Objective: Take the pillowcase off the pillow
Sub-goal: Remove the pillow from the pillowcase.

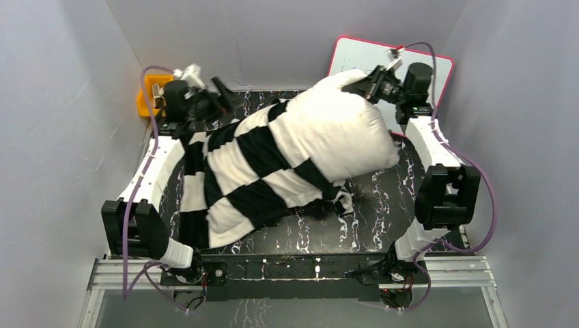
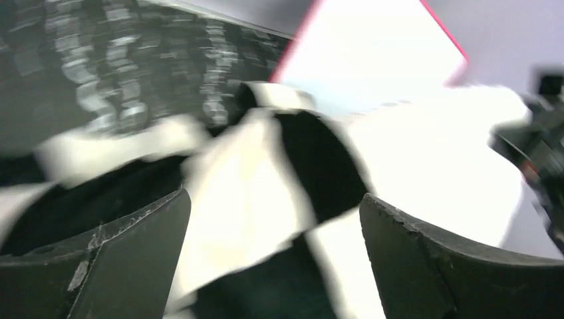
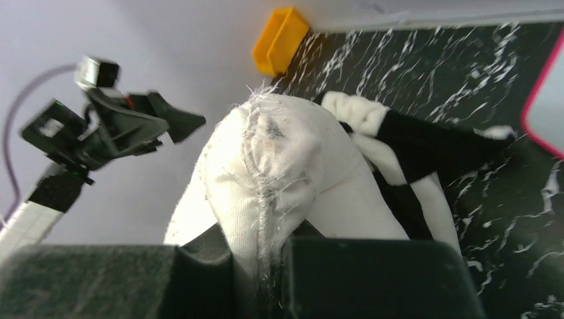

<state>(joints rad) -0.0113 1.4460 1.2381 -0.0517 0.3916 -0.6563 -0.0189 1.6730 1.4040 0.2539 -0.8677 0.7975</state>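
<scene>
The plump white pillow (image 1: 334, 130) is lifted at the back right, its bare end sticking out of the black-and-white checkered pillowcase (image 1: 246, 178). The case still covers its lower left part and trails onto the table. My right gripper (image 1: 360, 85) is shut on the pillow's frayed seam corner (image 3: 266, 199), its jaws (image 3: 266, 259) pinching the white fabric. My left gripper (image 1: 229, 96) hovers at the back left near the case's upper edge. In the left wrist view it (image 2: 274, 196) stands wide open, with blurred pillowcase (image 2: 233, 199) beyond the fingers and nothing held. The right wrist view shows it (image 3: 173, 123) apart from the pillow.
An orange bin (image 1: 147, 96) sits in the back left corner against the wall. A pink-edged white board (image 1: 362, 55) leans at the back right behind the pillow. The black marbled table (image 1: 382, 205) is walled in by grey panels on three sides.
</scene>
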